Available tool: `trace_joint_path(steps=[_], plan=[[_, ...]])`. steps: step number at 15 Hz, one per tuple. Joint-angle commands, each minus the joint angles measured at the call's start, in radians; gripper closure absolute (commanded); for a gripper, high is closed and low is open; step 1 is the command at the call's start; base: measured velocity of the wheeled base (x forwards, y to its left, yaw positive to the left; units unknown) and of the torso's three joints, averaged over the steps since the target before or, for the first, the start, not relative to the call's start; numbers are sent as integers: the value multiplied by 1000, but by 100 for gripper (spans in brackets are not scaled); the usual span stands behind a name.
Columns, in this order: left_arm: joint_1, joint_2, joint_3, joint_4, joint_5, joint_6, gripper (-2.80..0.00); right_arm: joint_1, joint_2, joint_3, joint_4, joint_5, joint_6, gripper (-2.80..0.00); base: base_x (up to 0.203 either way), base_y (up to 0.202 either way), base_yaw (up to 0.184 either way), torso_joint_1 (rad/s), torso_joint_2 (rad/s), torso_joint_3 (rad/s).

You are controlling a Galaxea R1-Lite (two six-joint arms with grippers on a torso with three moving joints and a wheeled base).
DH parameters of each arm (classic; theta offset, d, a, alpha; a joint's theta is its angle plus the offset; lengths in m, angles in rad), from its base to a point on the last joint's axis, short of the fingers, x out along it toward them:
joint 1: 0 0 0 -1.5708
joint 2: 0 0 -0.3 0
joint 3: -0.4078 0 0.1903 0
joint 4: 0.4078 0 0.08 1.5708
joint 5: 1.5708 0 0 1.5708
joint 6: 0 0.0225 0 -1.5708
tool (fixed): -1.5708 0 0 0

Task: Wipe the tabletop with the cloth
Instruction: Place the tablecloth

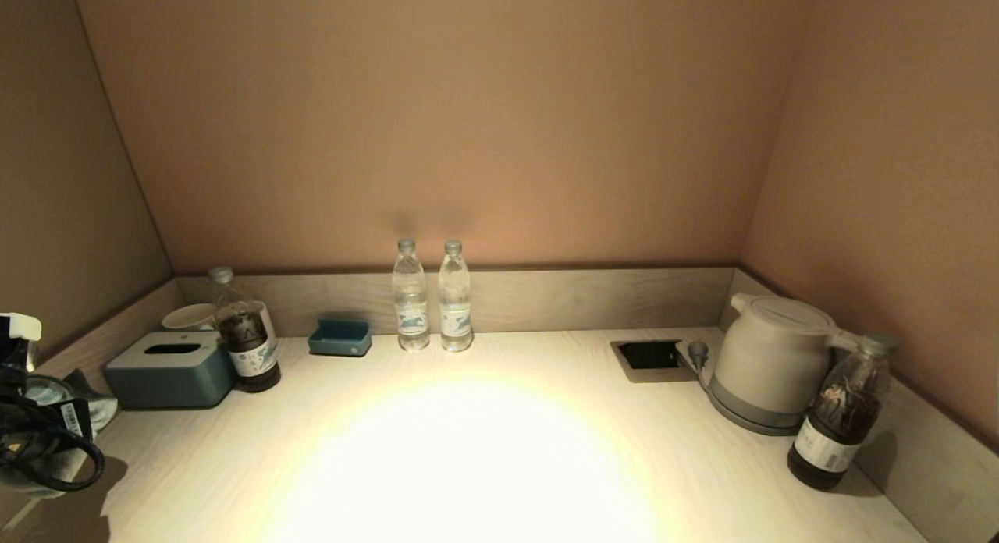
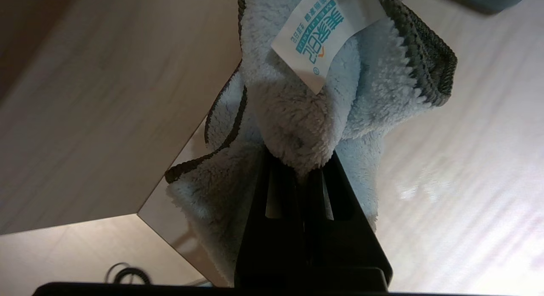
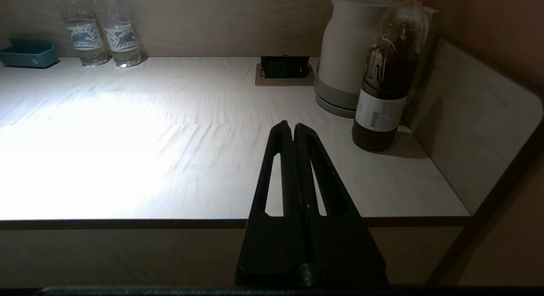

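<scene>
While the left gripper [image 2: 302, 168] pinches a bunched fold of the cloth [image 2: 306, 109] at the near-left corner of the tabletop [image 1: 499, 449], its jaws closed tight on the terry, the wiping itself looks not yet begun: the towel hangs crumpled, its white tag [image 2: 316, 41] showing, and whether any part of it touches the surface I cannot tell. By my reading the whole broad middle is left to sweep. The right gripper [image 3: 293, 130], jaws pressed together on nothing, hovers off the near edge toward the right. Around the open middle stand obstacles: a tissue box [image 1: 170, 369] and dark bottle [image 1: 246, 344] at far left, a small blue tray [image 1: 339, 338], two water bottles [image 1: 431, 297] against the far rim, the socket recess [image 1: 649, 356], a kettle [image 1: 769, 363] and another dark bottle [image 1: 841, 414] at right
</scene>
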Motion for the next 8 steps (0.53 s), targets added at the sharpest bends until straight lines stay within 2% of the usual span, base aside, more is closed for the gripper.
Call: trace_joint_path(steps=[1, 5, 7, 8], plan=[[37, 81, -1, -8, -7, 32, 0, 0, 1, 0, 0, 0, 0, 0, 0, 0, 0, 0, 0, 0], [67, 129, -30, -12, -54, 64, 0, 0, 0, 1, 0, 0, 0, 0, 0, 0, 0, 0, 0, 0], [95, 176, -69, -12, -125, 114, 0, 0, 1, 0, 0, 1, 0, 0, 0, 0, 0, 0, 0, 0], [97, 183, -79, -12, -131, 132, 0, 0, 0, 0, 0, 0, 0, 0, 0, 0, 0, 0, 0, 0]])
